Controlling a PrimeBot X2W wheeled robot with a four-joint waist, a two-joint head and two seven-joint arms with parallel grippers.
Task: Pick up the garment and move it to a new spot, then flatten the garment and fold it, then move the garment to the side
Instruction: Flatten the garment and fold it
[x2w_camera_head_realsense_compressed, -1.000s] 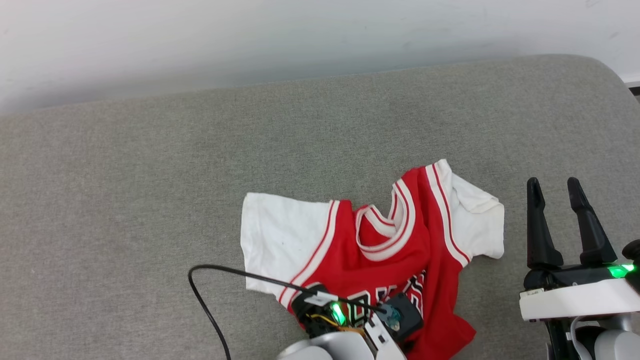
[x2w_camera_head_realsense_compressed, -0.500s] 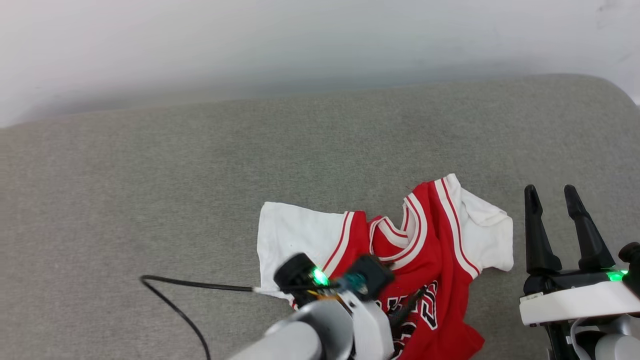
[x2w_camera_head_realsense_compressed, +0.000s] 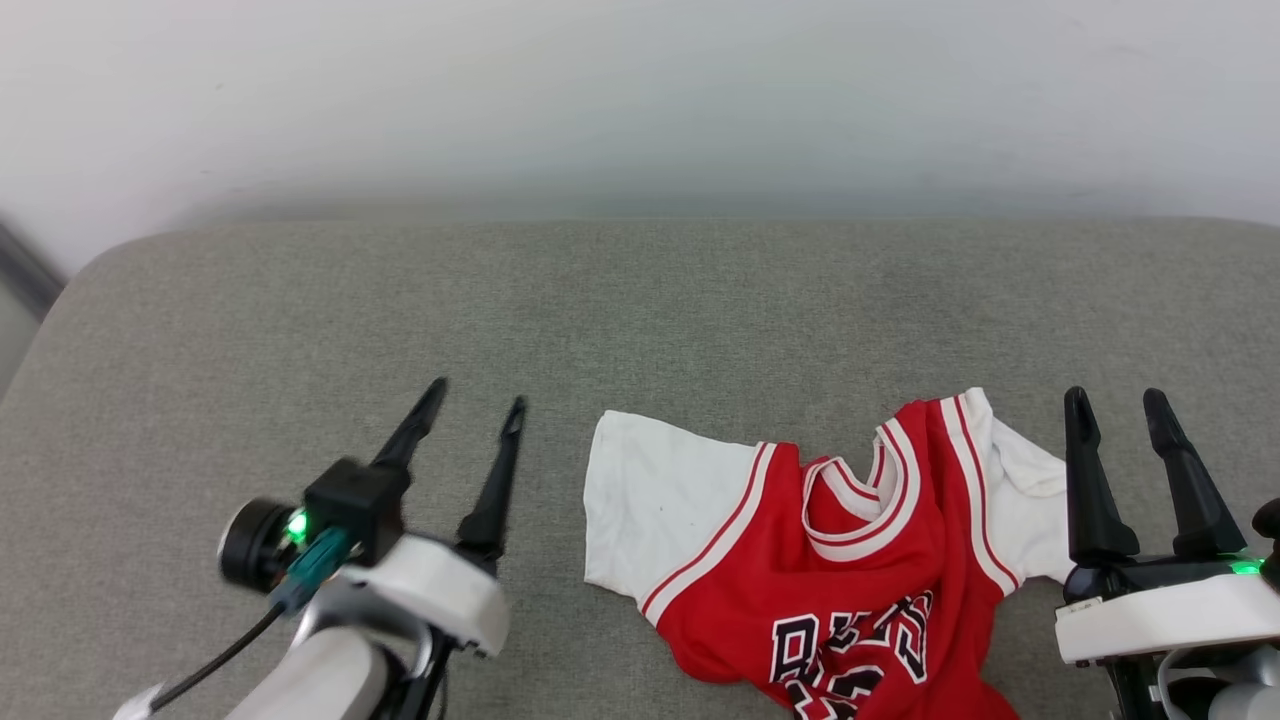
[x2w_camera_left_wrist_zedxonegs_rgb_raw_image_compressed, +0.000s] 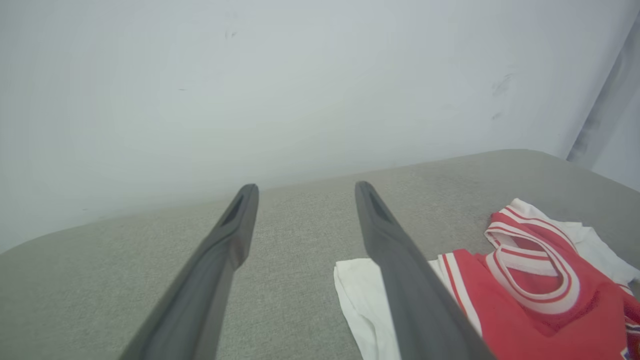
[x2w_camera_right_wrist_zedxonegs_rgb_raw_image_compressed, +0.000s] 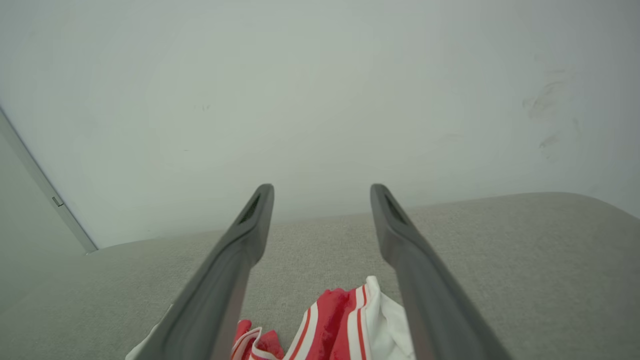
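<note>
The garment (x2w_camera_head_realsense_compressed: 830, 560), a red jersey T-shirt with white sleeves and black lettering, lies crumpled on the grey cushion (x2w_camera_head_realsense_compressed: 640, 300), chest up and its right side bunched. My left gripper (x2w_camera_head_realsense_compressed: 475, 400) is open and empty, to the left of the white sleeve and apart from it. My right gripper (x2w_camera_head_realsense_compressed: 1118, 402) is open and empty beside the garment's right sleeve. In the left wrist view the garment (x2w_camera_left_wrist_zedxonegs_rgb_raw_image_compressed: 530, 290) lies to the right of the open left gripper (x2w_camera_left_wrist_zedxonegs_rgb_raw_image_compressed: 305, 192). In the right wrist view a red-and-white part of the garment (x2w_camera_right_wrist_zedxonegs_rgb_raw_image_compressed: 345, 325) shows low between the fingers of the open right gripper (x2w_camera_right_wrist_zedxonegs_rgb_raw_image_compressed: 322, 192).
A pale wall (x2w_camera_head_realsense_compressed: 640, 90) runs behind the cushion. The cushion's rounded left corner (x2w_camera_head_realsense_compressed: 90, 270) is near my left arm. A black cable (x2w_camera_head_realsense_compressed: 210, 660) trails from the left wrist. Bare grey cushion stretches behind and to the left of the garment.
My left gripper has opened, let go of the garment and swung off it to the left. The head camera has shifted too. The right gripper stays open.
</note>
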